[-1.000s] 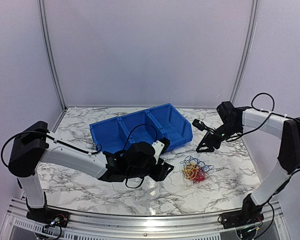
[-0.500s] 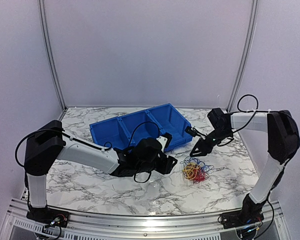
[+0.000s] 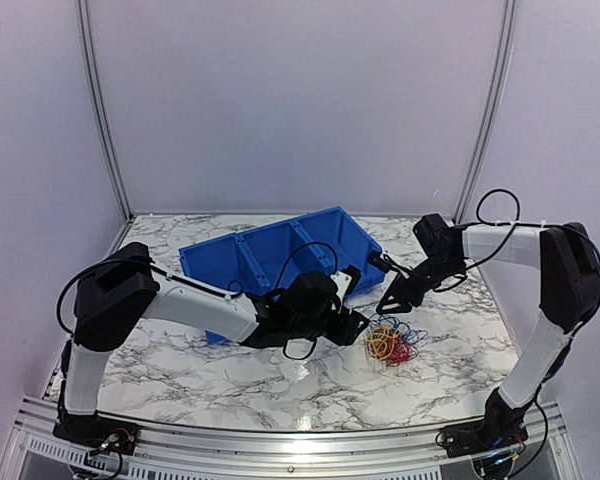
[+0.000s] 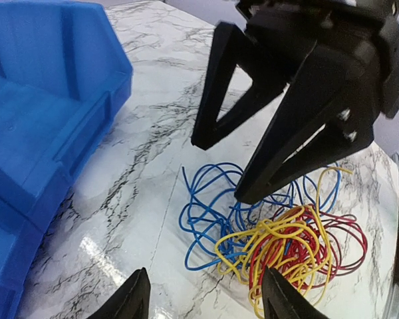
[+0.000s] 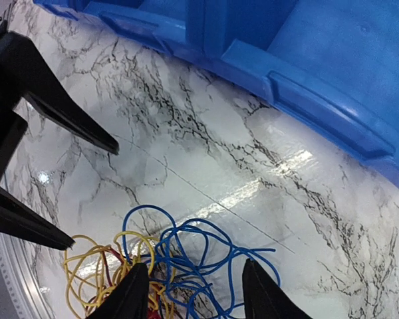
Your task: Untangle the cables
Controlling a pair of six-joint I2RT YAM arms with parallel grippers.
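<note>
Our black left gripper [image 4: 206,296] and right gripper [image 4: 224,169] hover spread and empty at the tangled thin red, yellow and blue cables [image 4: 279,232]. We judge this the approach; next, each pinches a separate colour.

Bright, even light falls from above and the pale walls throw it back, so shadows are soft: only a faint grey patch lies on the counter [image 3: 180,370] beneath the left arm. The polished marble gives glare, a white streak in each wrist view and a pale spot near the front edge in the top view. The top view is a little soft, and its corner poles [image 3: 98,110] bow slightly. In the left wrist view the right tool [image 4: 223,169] is near-black with little detail, while the cables [image 4: 279,239] are sharp
</note>
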